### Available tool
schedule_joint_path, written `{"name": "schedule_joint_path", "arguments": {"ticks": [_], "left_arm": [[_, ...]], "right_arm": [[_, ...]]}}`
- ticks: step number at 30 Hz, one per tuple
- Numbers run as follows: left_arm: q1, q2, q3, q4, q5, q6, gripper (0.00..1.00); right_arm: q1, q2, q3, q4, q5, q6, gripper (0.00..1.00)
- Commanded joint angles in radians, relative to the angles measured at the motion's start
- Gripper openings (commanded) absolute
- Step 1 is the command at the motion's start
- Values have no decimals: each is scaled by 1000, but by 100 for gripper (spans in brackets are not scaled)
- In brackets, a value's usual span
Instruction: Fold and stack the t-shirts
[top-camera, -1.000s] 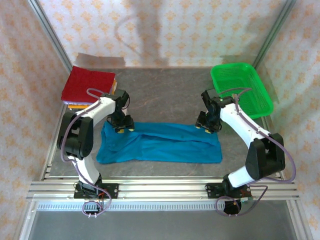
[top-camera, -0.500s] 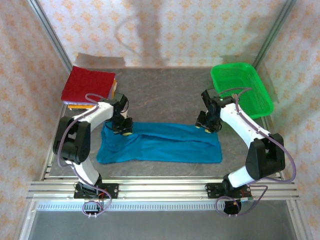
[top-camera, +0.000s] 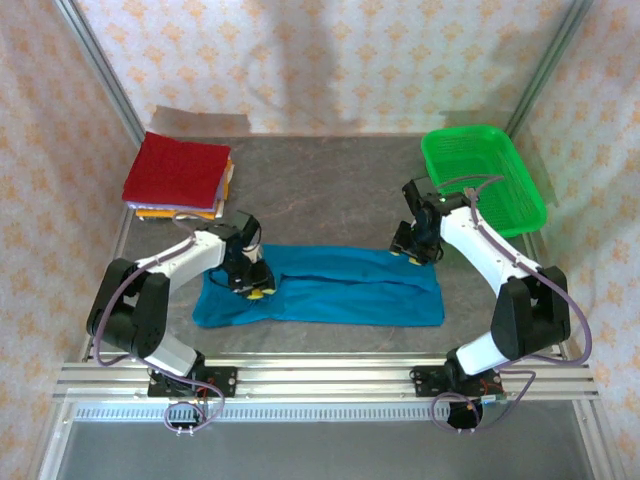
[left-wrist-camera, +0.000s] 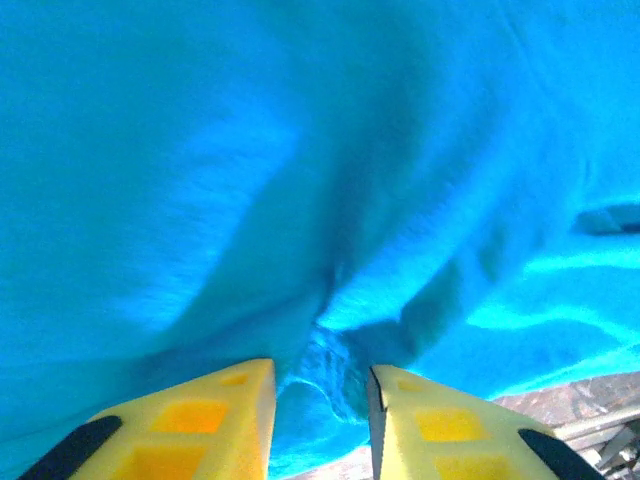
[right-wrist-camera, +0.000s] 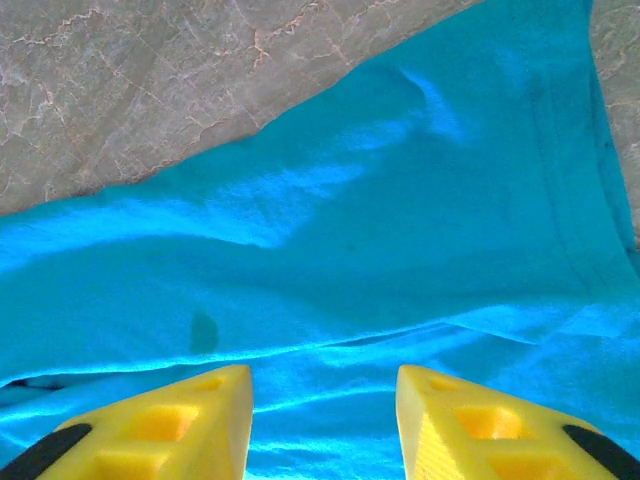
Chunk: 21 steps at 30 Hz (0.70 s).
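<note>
Lying mid-table as a long strip, teal shirt (top-camera: 340, 290) needs further folding, then stacking on the dark-red-topped pile (top-camera: 178, 172); right gripper (right-wrist-camera: 322, 378) parted, empty; left gripper (left-wrist-camera: 320, 375) astride a cloth pucker, grip unclear.

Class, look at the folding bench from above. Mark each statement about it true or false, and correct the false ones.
1. The green basket stands at the far right corner of the table. True.
2. The teal shirt lies inside the basket. False: it lies spread flat on the table, nearer than the basket.
3. A dark red shirt is on top of the folded stack at the far left. True.
4. Both hands hover over the folded stack. False: the left hand is at the teal shirt's left part and the right hand is at its far right edge.
</note>
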Motion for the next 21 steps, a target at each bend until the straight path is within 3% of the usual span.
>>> {"name": "schedule_joint_path", "arguments": {"ticks": [1,8,10,15,18,21], "left_arm": [[-45,-52,-25,82,62,-74,35],[-72,-115,-51,68,100,-85,40],[-72,-128,-25,14,37,-61,40],[-64,-127,74,-109,-239,-48,31],[-59,-71,72,-105,-281,-42,29],[-63,-12,24,-59,-239,-50,27]], "right_arm": [[3,-19,-15,2,1,2,42],[4,-9,-22,19,-20,9,42],[6,-2,-16,22,-25,9,42],[12,13,-18,49,-42,27,42],[11,31,-55,92,-53,44,42],[12,61,-92,124,-55,54,42]]}}
